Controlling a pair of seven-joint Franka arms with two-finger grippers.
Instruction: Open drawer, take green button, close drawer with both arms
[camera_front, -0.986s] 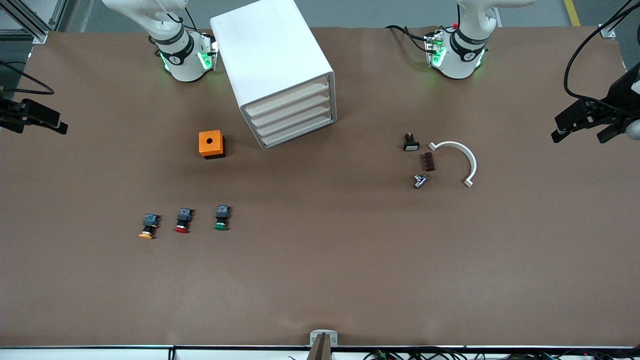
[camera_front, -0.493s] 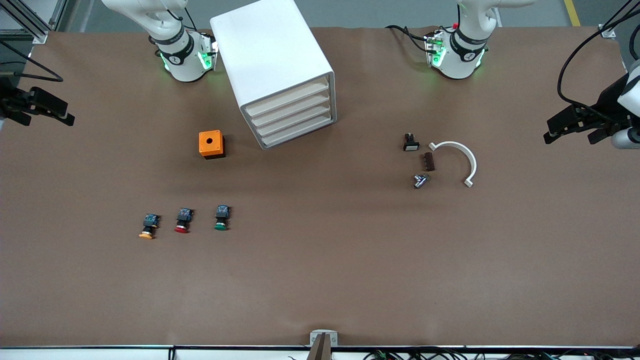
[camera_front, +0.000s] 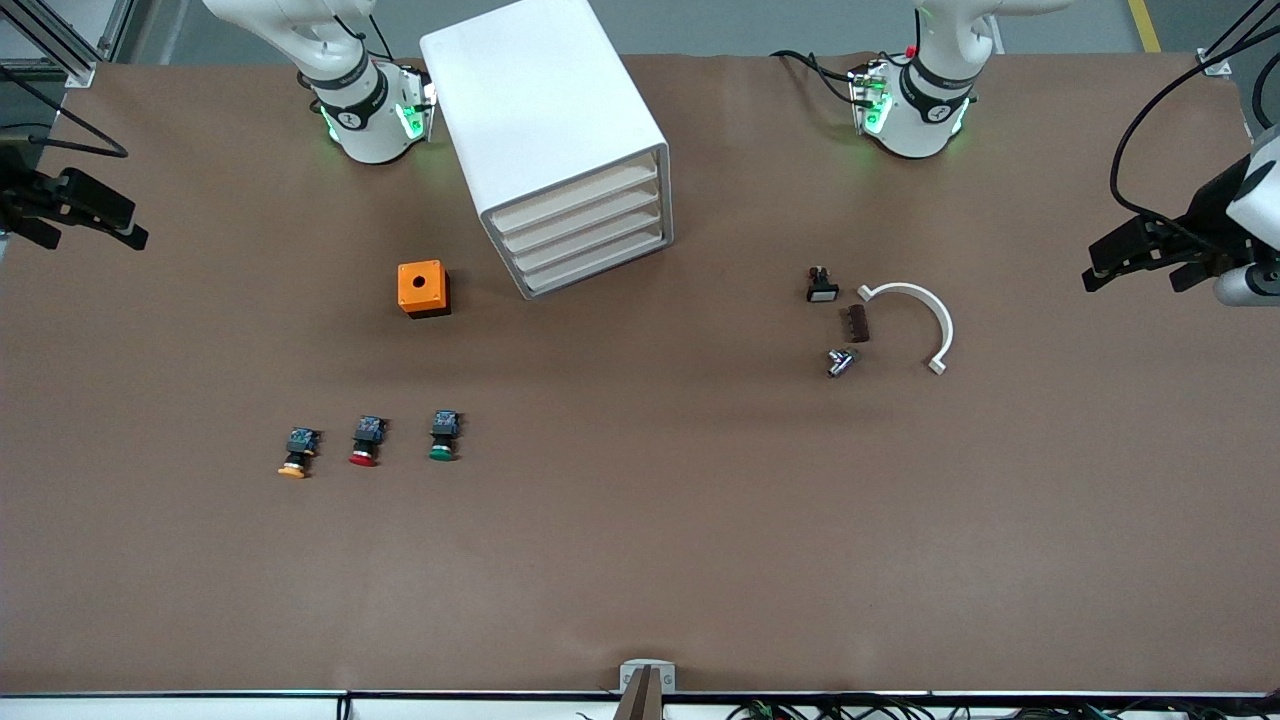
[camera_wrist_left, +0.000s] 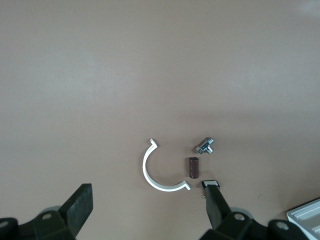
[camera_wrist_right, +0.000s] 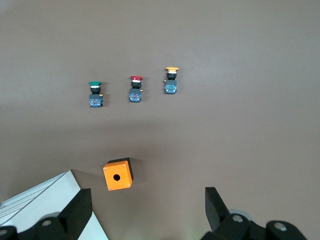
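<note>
In the front view, the big white rounded cabinet (camera_front: 548, 130) is seen on the brown desk (camera_front: 640, 560) with all four cream drawers (camera_front: 585, 232) shut, the small green-capped button (camera_front: 442, 436) lies nearer the camera beside the red-capped button (camera_front: 365, 442) and the orange-capped button (camera_front: 297, 453), and the left gripper (camera_front: 1135, 257) and the right gripper (camera_front: 85, 212) are held up over the two ends of the desk. In the left wrist view, the left gripper's fingers (camera_wrist_left: 80, 207) are spread wide and empty above a white curved clip (camera_wrist_left: 157, 172), a small brown block (camera_wrist_left: 193, 168) and a small silver part (camera_wrist_left: 205, 146). In the right wrist view, the right gripper's fingers (camera_wrist_right: 214, 205) are spread wide and empty too, above an orange square box with a hole (camera_wrist_right: 118, 174) and the three buttons.
</note>
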